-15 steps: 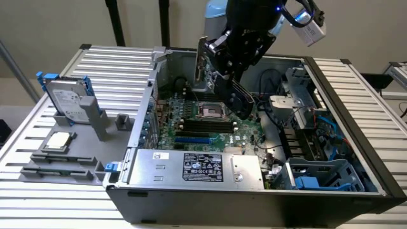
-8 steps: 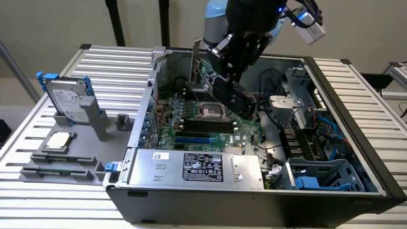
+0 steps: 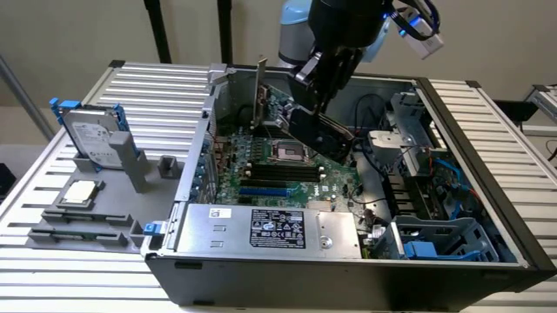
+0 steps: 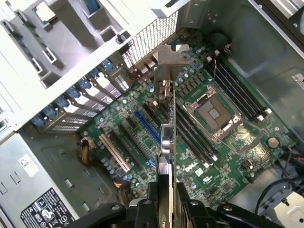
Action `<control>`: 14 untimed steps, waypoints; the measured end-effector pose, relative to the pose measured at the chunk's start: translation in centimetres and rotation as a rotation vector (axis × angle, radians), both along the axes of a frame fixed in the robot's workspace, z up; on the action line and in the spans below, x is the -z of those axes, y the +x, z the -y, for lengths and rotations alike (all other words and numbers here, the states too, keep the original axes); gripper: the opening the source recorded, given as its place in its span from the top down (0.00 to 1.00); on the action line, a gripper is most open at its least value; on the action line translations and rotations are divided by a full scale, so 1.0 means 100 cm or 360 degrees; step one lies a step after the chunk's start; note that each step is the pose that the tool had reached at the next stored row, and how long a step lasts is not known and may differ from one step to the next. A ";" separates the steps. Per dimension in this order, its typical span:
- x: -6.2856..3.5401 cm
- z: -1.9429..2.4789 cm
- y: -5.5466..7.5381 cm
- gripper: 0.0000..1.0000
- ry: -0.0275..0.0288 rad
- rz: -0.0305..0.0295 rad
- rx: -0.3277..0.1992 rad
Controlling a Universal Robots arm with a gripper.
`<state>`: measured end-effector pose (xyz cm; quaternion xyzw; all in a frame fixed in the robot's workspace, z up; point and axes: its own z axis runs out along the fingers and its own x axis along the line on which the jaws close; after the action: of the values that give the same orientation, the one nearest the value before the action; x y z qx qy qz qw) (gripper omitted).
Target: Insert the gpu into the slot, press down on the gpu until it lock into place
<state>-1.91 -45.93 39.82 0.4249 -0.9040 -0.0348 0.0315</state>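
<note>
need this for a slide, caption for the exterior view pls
Gripper holds the gpu tilted above the motherboard in the open computer case, clear of the blue slot.

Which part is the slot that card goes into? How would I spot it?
Look inside the open case at the green board on its floor. Near the board's edge by the silver labelled box lies the slot, a long narrow strip. It is bright blue; the parallel strips beside it are black.
</note>
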 end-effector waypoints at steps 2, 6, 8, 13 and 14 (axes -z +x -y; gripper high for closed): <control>0.0011 0.0000 0.000 0.74 0.00077 0.00002 -0.0057; 0.0033 0.0000 0.000 0.74 0.00229 0.00006 -0.0173; 0.0046 0.0000 0.000 0.74 0.00298 0.00009 -0.0231; 0.0081 0.0000 0.000 0.74 0.00414 0.00013 -0.0375; 0.0088 0.0000 0.000 0.74 0.00436 0.00014 -0.0404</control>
<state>-1.91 -45.93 38.94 0.5364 -0.8424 -0.0427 0.0295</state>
